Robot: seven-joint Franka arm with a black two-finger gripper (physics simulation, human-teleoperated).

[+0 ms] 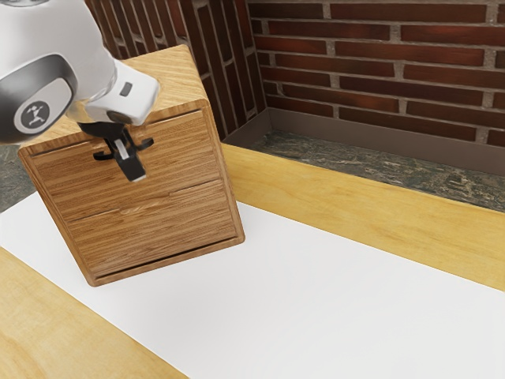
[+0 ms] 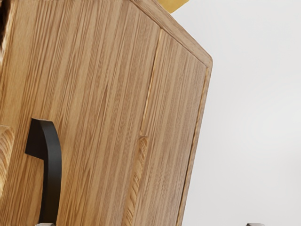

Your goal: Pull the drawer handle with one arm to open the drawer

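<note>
Across the upper drawer (image 1: 170, 146) of the wooden cabinet (image 1: 158, 229), the black handle (image 1: 100, 155) is lying crosswise right at my gripper (image 1: 129, 162), which is reaching over its middle, and I am failing to tell whether it is clamped or apart.

- drawer cabinet (image 1: 158, 213): wood, visible grain, satin
- handle (image 2: 51, 179): black, matt
- surface (image 1: 331, 308): smooth white matt sheet, wooden borders
- wall (image 1: 379, 63): rough brick
- arm (image 1: 47, 79): glossy white plastic
</note>
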